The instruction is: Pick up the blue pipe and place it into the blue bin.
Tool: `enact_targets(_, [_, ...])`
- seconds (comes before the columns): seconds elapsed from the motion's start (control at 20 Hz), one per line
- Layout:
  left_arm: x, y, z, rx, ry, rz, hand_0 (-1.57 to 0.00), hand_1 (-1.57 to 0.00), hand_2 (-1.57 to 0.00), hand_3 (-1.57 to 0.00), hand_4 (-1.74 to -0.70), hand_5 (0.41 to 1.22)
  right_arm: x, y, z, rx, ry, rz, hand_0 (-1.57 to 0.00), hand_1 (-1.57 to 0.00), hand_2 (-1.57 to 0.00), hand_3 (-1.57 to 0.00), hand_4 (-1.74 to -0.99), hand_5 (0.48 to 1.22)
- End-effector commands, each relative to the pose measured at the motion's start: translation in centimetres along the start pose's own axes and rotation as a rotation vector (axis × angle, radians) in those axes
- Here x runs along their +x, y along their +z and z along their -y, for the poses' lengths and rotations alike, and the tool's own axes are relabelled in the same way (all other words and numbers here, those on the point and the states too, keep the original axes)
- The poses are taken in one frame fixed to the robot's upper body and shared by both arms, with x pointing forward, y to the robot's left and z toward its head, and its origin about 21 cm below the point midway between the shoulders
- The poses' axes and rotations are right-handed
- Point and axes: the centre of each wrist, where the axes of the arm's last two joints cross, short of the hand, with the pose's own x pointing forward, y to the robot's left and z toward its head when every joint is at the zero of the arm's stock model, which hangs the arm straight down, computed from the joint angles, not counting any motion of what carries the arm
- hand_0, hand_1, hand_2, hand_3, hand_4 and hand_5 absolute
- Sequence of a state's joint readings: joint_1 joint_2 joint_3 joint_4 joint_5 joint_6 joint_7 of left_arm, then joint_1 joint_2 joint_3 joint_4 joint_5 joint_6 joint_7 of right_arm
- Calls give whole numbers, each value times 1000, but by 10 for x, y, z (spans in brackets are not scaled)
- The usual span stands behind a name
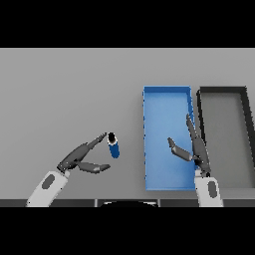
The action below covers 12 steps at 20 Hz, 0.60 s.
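A short blue pipe (114,145) with a dark open end stands on the grey table, left of the blue bin (167,94). My left hand (79,158) reaches in from the lower left, open, its upper fingers stretched out almost to the pipe's top and its thumb lower down, clear of the pipe. My right hand (195,148) is open over the bin's right wall, fingers straight and pointing away from me, thumb spread out over the bin's floor, holding nothing.
A black bin (222,91) with a grey floor stands directly right of the blue bin, their walls close together. Bare grey table stretches to the left and behind the pipe.
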<state>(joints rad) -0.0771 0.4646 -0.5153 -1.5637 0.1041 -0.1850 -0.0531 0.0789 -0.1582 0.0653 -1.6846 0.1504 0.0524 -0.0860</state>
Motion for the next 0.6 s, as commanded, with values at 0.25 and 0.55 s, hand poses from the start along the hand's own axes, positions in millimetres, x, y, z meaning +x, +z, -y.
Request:
enact_targets(0.25, [-3, -37, 19, 5, 30, 44, 1, 1, 1, 1, -1134, 459, -1, 5, 1, -7, 8, -9, 1, 1, 1, 1, -1210, 631])
enact_targets(0.55, [-10, -58, 32, -1, 2, 7, 1, 1, 1, 1, -1062, 420, -3, 5, 5, -13, 12, 2, 1, 1, 1, 1, -1214, 645])
